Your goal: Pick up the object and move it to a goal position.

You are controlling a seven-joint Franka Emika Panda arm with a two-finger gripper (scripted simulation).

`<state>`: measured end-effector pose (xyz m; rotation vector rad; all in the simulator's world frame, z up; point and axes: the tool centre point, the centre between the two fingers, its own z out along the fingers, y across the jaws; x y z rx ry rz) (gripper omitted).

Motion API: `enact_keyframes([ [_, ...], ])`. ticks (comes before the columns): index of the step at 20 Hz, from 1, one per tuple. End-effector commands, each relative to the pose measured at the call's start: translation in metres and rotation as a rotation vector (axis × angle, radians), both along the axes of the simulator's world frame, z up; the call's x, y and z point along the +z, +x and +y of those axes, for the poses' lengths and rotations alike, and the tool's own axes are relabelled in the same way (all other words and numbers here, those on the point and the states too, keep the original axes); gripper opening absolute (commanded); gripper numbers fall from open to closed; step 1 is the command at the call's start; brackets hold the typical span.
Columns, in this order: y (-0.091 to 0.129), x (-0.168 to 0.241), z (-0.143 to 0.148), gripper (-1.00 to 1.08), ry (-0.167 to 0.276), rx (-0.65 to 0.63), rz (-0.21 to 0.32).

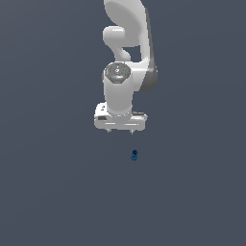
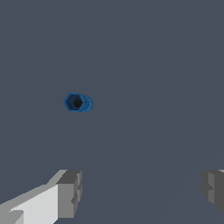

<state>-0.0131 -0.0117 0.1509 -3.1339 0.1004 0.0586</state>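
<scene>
A tiny dark blue object (image 1: 134, 155) lies on a flat, plain grey worktop (image 1: 48, 192). It is an elongated little piece, and in the exterior view it looks like a small dark knob at one end with a brighter blue part below it. It sits a little toward the exterior view's right of the picture's middle, alone on the bare surface.

In the wrist view the object (image 2: 78, 103) is seen almost end on: a blue, many-sided ring with a dark hollow or dark face in its centre, and a short rounded blue body behind it. Its fine shape is too small to make out further.

Above the object, in the exterior view, hangs the white gripper (image 1: 119, 130) of the robot arm (image 1: 129, 43). It points straight down and is well clear of the object, not touching it. The object lies just below and slightly toward the exterior view's right of the gripper's centre.

The jaws are spread wide apart and hold nothing. In the wrist view the two grey fingertips (image 2: 70, 194) appear at opposite sides of the picture with a broad gap of bare worktop (image 2: 144, 65) between them, and the object lies outside that gap, off beyond one fingertip.

The white arm rises from the gripper out of the exterior view's upper edge.
</scene>
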Motion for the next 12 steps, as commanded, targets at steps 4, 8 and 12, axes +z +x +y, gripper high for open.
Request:
enact_keyframes([
  [4, -0.0003, -0.0002, -0.0002, 1.00, -0.002, 0.008, 0.003],
  [8, -0.0013, -0.0009, -0.0009, 1.00, -0.011, 0.039, 0.015],
  [12, -0.0015, -0.0014, -0.0010, 1.00, -0.015, 0.052, 0.019],
])
